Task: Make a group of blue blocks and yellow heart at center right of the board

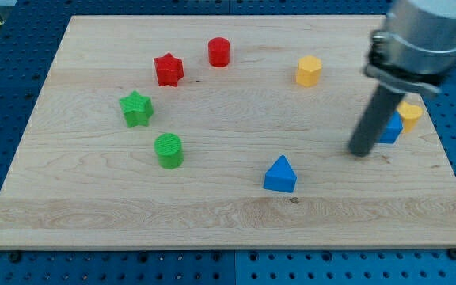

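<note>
Wooden table [212, 214] carries everything, with wide bare room through its middle and the view's bottom. No claw exists on this arm; my tip [360, 151] rests just left of a partly hidden blue block [392, 129], which touches the yellow heart [409, 115] near the view's right edge. That pair already sits center right, so nudge gently: the rim is close. Blue triangular block [280, 175] lies well apart, lower left; I judge it should be pushed rightward from its left side. Yellow hexagonal block [309, 70] stays out.
</note>
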Robot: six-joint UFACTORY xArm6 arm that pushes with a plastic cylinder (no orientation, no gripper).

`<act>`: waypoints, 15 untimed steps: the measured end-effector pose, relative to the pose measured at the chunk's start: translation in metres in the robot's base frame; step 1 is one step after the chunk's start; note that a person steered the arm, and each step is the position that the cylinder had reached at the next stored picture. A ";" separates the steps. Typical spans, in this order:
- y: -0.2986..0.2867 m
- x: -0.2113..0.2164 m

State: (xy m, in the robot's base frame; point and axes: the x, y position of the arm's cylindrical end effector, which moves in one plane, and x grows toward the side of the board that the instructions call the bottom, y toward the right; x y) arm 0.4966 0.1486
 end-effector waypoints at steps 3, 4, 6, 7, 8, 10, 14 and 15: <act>-0.162 0.048; -0.135 0.050; -0.054 0.050; -0.018 0.056; 0.012 0.066; 0.071 0.078; 0.114 0.079; 0.113 0.071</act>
State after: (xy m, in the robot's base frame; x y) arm 0.5675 0.2617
